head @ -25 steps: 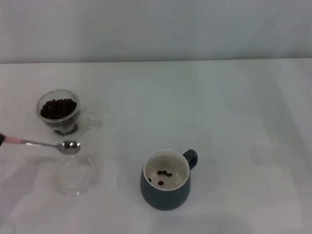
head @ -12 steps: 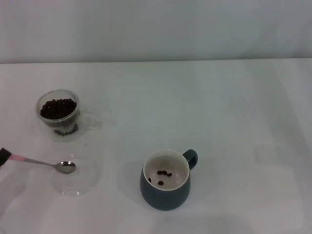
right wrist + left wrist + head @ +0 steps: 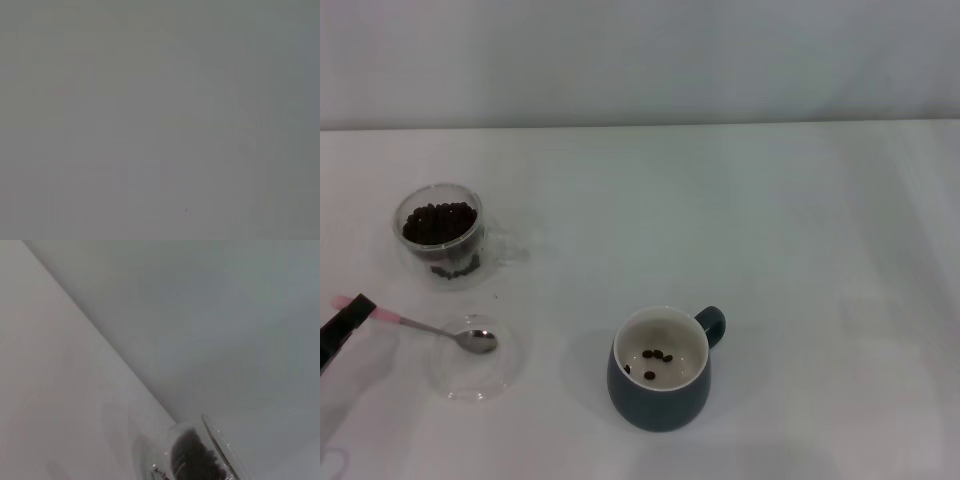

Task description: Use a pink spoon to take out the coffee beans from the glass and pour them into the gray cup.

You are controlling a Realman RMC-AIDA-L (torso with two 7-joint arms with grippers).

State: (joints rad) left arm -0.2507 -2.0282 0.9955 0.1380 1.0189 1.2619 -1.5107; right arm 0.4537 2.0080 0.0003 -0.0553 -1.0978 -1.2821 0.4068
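Observation:
The pink spoon [image 3: 477,341] is held level by its handle at the left edge of the head view, with my left gripper [image 3: 352,310] shut on it. Its metal bowl looks empty and hangs over a flat clear dish [image 3: 470,378]. Behind it stands the glass [image 3: 440,232] with a heap of coffee beans [image 3: 439,221]; the left wrist view shows the glass [image 3: 210,450] too. The gray cup [image 3: 660,385] sits front and centre, handle to the back right, with five coffee beans [image 3: 657,358] on its cream bottom. The right gripper is out of view.
A white table [image 3: 800,230] stretches from the cup to the right and back, ending at a pale wall. The right wrist view shows only a plain grey surface.
The spoon came down from beside the glass to over the flat dish, then slid right. My left gripper has come further into the head view from the left edge.

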